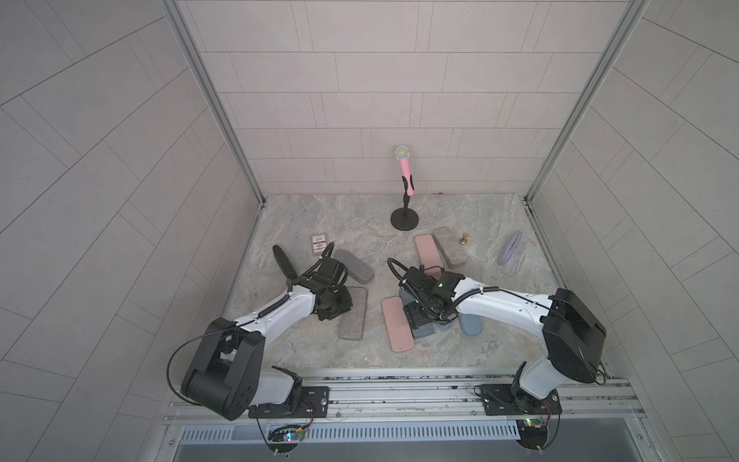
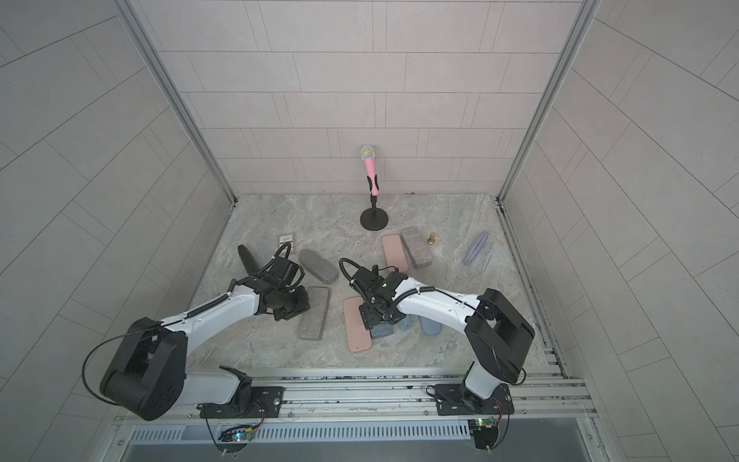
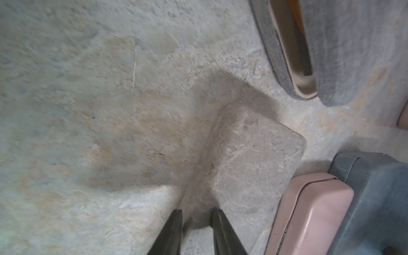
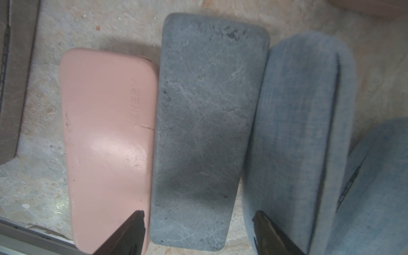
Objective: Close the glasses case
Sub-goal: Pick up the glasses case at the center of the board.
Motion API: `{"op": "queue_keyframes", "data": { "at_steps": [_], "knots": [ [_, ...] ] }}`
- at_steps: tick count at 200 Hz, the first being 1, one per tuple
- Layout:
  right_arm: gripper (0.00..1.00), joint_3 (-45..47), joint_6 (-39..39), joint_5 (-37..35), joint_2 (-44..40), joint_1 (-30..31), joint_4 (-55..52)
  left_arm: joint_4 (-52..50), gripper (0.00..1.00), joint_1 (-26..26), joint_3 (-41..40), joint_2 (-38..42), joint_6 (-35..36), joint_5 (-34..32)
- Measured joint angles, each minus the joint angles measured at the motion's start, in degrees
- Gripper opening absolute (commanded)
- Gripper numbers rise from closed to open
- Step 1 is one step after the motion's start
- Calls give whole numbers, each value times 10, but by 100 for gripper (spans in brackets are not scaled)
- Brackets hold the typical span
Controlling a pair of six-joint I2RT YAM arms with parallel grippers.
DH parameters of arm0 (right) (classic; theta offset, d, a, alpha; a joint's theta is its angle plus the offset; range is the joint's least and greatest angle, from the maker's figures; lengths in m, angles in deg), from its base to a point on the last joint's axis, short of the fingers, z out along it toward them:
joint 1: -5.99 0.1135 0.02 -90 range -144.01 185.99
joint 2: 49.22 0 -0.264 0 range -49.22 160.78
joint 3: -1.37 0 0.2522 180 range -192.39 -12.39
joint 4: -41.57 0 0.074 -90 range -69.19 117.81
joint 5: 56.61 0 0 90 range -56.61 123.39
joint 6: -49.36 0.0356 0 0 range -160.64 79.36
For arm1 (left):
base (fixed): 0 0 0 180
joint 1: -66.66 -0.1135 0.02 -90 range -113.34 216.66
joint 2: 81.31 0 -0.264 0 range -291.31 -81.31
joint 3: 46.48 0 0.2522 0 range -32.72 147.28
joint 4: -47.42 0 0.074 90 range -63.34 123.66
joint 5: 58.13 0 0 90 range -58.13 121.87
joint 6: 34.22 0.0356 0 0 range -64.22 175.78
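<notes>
The right gripper [image 4: 198, 213] hung over a row of cases lying side by side in the near middle of the table [image 1: 320, 224]. Its jaws were spread wide and held nothing. One fingertip showed over the pink case [image 4: 106, 132] and the other over the denim-blue case [image 4: 293, 132], with the slate-blue case [image 4: 205, 132] filling the gap between them. Whether the tips touched anything could not be told. The denim-blue case showed a dark slit along its seam. Further left, the left gripper [image 3: 197, 209] pointed down at the left edge of a flat marble-patterned case [image 3: 254, 159], its jaws only narrowly apart with nothing between them. Just beyond that gripper, on its far right side, lay the grey fabric case [image 1: 354, 266]. The left wrist view showed it ajar, a beige lining visible between its two halves. A pink toy microphone [image 1: 404, 168] stood upright on a black stand by the far wall.
</notes>
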Motion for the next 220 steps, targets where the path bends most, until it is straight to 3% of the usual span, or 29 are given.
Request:
{"op": "queue_keyframes", "data": {
  "at_steps": [76,142,220],
  "knots": [
    [81,5,2,-13,-22,-28,3,25,26,24,-21,9,-22,-31],
    [83,7,-23,-20,-59,-103,-22,33,25,38,-26,12,-30,-51],
    [83,18,-49,-14,13,-136,-20,30,24,51,-29,7,-38,-69]
  ]
}}
